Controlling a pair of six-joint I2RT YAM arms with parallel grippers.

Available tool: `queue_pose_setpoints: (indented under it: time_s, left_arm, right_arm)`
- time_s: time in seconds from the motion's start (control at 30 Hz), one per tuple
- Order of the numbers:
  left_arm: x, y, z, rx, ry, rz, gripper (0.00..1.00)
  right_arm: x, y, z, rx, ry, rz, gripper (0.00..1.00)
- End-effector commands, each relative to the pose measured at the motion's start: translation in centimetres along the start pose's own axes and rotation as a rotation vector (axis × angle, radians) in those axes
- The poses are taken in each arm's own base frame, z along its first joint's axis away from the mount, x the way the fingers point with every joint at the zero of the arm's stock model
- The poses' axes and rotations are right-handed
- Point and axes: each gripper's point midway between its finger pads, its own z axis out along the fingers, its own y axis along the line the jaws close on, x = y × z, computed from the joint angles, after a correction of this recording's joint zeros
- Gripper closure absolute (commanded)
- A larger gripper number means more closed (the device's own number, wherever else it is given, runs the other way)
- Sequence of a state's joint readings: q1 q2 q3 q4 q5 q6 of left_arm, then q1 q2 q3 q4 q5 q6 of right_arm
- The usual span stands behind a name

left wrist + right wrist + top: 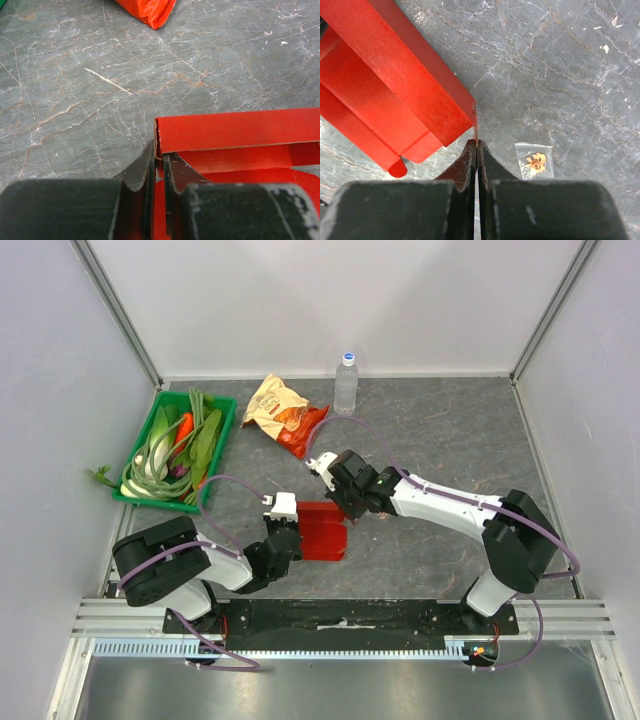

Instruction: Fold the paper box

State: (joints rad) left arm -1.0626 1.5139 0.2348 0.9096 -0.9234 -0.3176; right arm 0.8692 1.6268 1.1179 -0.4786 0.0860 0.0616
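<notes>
**Both pincers on the red box, short of the snack bag**

You have the paper box (322, 530) lying on the table (450, 440) on the arm side of the snack bag (283, 412), well apart from it and slightly to its right. The box is partly formed: one long wall stands upright, and creased flaps lie flat inside it.

Your left gripper (159, 157) sits at the box's left edge, nearer the arm bases than the snack bag. Its fingers pinch the end corner of the upright wall, with the thin red card caught between the tips.

Your right gripper (477, 145) is at the box's corner on the snack-bag side. Its fingers are pressed together, and the wall's corner edge runs into the seam between the tips, so it nips the card there.

A small clear packet (535, 161) lies on the table just beside the right fingertips.
</notes>
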Motion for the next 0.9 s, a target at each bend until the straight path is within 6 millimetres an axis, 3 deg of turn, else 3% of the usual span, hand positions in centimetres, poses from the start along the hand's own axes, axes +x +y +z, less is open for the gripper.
queue_pose_setpoints:
  time_s: [0.0,0.27,0.5,0.67,0.87]
  left_arm:
    - [-0.6,-0.6,0.1,-0.004,-0.014,-0.05,0.98]
    - [-0.9,-1.0,-0.2,0.01,-0.017,-0.057,0.98]
    - [-1.1,-1.0,-0.4,0.012,-0.019,-0.057,0.98]
    - [-0.9,-0.9,-0.4,0.008,-0.018,-0.054,0.98]
    - [-0.9,-0.8,-0.4,0.006,-0.018,-0.053,0.98]
  right_arm:
    - [-3.9,1.1,-1.2,-0.05,-0.099,0.152,1.0]
    - [-4.4,1.4,-0.8,0.013,-0.109,0.621,1.0]
    - [-4.5,1.7,-0.9,-0.014,-0.201,0.836,1.0]
    - [-4.2,1.8,-1.4,-0.043,-0.237,0.808,0.91]
    - [-3.6,2.8,-1.8,-0.12,-0.266,0.608,0.81]
